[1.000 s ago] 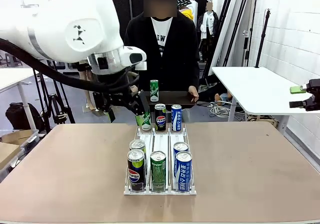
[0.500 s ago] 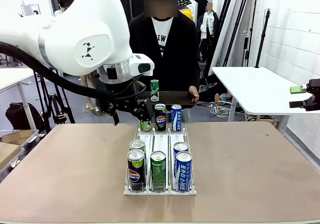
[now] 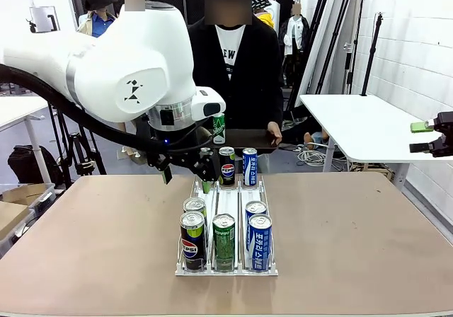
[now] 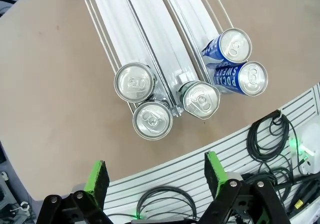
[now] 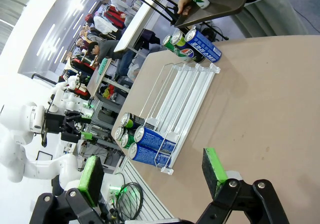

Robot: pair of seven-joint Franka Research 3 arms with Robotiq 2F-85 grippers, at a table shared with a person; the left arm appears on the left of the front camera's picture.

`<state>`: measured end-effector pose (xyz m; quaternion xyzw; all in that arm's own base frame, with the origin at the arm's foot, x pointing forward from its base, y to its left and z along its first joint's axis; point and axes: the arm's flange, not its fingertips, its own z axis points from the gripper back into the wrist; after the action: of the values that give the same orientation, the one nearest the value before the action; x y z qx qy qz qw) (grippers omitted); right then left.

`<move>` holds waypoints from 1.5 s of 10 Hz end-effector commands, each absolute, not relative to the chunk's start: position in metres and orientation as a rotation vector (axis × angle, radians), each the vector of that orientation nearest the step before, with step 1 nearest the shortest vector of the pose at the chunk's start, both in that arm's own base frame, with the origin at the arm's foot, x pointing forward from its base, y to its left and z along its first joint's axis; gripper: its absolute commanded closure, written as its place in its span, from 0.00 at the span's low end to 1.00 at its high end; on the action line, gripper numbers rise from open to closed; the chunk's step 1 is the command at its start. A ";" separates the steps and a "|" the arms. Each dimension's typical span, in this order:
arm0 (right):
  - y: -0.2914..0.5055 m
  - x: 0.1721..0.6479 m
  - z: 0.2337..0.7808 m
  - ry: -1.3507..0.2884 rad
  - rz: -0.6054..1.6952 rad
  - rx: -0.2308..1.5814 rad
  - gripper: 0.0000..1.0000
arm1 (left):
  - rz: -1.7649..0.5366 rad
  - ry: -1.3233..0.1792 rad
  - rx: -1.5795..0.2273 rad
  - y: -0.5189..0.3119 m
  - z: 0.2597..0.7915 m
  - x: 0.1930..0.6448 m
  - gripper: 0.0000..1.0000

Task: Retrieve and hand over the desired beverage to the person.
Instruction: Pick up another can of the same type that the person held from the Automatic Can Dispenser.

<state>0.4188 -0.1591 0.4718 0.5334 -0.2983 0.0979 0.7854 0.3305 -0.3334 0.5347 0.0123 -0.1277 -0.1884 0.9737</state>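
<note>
A green can (image 3: 219, 128) stands upright on the dark tray (image 3: 252, 139) that the person (image 3: 230, 62) holds beyond the desk (image 3: 354, 225). The left gripper (image 4: 155, 171), jaws apart and empty, hangs high up, short of the rack's (image 3: 228, 197) near cans. The right gripper (image 5: 152, 174) is off to the side, jaws apart.

White side table (image 3: 368, 122) right; cables (image 3: 311, 156) on floor; black bag (image 3: 25, 165) left.

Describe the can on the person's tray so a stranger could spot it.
Look past the table to the person in the black jacket, holding a dark tray. A green can stands alone on it; the other cans all stand on the table, in the rack or just behind it.
</note>
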 end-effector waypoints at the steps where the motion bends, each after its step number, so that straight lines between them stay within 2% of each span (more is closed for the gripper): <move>1: -0.158 0.418 0.472 -0.650 0.212 1.163 0.00 | -0.352 -0.260 0.052 -0.339 0.522 0.333 0.00; 7: -0.158 0.418 0.472 -0.650 0.212 1.163 0.00 | -0.346 -0.200 0.106 -0.349 0.482 0.340 0.00; 15: -0.158 0.418 0.472 -0.650 0.212 1.163 0.00 | -0.327 -0.160 0.110 -0.353 0.455 0.352 0.00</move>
<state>0.4188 -0.1591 0.4718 0.5334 -0.2983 0.0979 0.7854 0.3481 -0.3495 0.4579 0.0456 -0.0624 -0.1774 0.9811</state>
